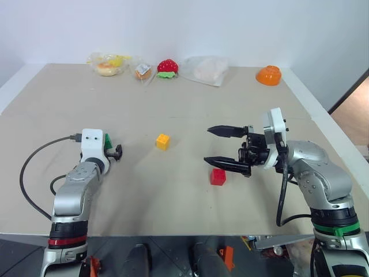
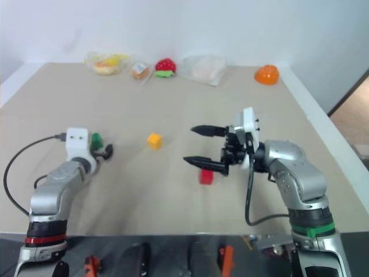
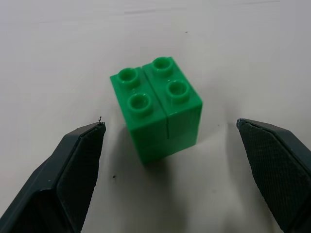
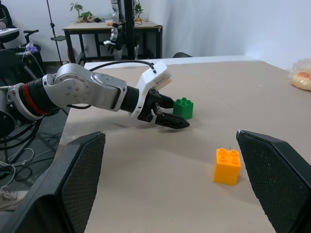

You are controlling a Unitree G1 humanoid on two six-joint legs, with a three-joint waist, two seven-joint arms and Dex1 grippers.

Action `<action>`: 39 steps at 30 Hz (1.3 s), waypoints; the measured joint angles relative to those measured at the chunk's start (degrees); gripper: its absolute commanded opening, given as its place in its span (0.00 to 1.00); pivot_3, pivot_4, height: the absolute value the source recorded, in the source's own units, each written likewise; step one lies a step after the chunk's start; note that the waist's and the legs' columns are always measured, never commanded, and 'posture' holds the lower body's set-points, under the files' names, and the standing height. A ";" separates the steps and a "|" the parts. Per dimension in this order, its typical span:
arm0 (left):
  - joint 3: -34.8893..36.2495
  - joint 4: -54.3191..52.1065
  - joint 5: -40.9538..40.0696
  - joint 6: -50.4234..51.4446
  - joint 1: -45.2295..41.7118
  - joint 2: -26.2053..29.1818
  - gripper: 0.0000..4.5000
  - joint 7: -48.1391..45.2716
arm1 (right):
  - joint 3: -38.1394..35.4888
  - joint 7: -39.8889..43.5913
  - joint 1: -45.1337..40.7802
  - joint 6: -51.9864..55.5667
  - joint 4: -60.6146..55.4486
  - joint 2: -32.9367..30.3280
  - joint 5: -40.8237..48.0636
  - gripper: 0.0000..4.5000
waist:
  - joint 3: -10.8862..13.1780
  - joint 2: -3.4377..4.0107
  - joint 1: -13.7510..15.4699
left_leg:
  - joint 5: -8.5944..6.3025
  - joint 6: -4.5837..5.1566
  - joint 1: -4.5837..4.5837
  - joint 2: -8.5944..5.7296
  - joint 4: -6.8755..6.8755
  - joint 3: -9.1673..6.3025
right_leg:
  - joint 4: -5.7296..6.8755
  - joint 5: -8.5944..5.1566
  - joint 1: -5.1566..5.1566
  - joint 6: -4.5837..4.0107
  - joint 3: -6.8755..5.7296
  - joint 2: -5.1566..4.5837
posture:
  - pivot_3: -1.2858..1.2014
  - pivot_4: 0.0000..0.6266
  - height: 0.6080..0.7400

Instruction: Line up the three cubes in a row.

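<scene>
The table (image 1: 173, 104) is wide, flat and beige, with a pale border along its edges. Most of its middle is free, so there is much open room around the blocks. The far edge holds a row of things: a clear bag with yellow food (image 1: 107, 63), a small wrapped item (image 1: 143, 71), a red toy strawberry (image 1: 167, 67), a soft clear plastic bag (image 1: 204, 70) and an orange bowl (image 1: 268, 75) near the right border.

The right gripper (image 1: 222, 147) is above the table and points to the left, with its two black fingers spread wide and nothing between them. The red block (image 1: 218, 176) lies on the table just below its lower finger; whether they touch, I cannot tell.

The left gripper (image 3: 170, 141) is low over the table, also wide open. Its fingers (image 3: 80, 160) have a rough, dotted surface. The green block (image 3: 158, 109), shiny plastic with four round studs on top, stands on the table between the fingers, apart from both.

The yellow-orange block (image 1: 163, 141), also studded, stands alone in the middle, between the green one and the red one, well apart from each.
</scene>
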 measured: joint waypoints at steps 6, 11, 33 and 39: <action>0.16 0.56 0.80 -0.52 -0.06 -0.35 0.44 0.23 | 0.00 0.04 0.92 -0.23 0.10 -0.11 -0.20 1.00 | 0.00 0.00 0.00 | 0.00 0.00 0.00 0.00 0.00 0.00 | 0.00 0.00 0.00 0.00 0.00 0.00 | 0.52 0.24 1.00; 0.53 3.04 0.95 -1.72 -1.42 -0.48 0.27 0.82 | 0.00 0.13 1.04 -0.36 0.20 -0.31 -0.80 1.00 | 0.00 0.00 0.01 | 0.00 0.00 0.00 0.00 0.01 0.00 | 0.00 0.00 0.00 0.00 0.00 0.00 | 0.52 0.24 1.00; -7.86 11.52 -17.89 -19.87 -18.07 13.51 0.27 -55.66 | -5.30 -0.87 5.12 0.25 -1.06 -5.12 0.00 1.00 | 0.01 0.02 0.00 | -0.13 -0.08 -0.10 -0.02 -0.13 -0.01 | -0.09 -0.14 -0.05 0.23 -0.01 -0.01 | 0.52 0.24 1.00; -19.36 12.95 -13.55 -25.44 -16.50 13.25 0.27 -68.07 | -8.49 -2.81 8.56 1.54 -4.52 -6.73 0.89 1.00 | 0.01 0.02 -0.02 | -0.13 -0.07 -0.03 -0.01 -0.05 0.00 | -0.09 -0.21 0.01 -0.01 0.03 0.01 | 0.52 0.24 1.00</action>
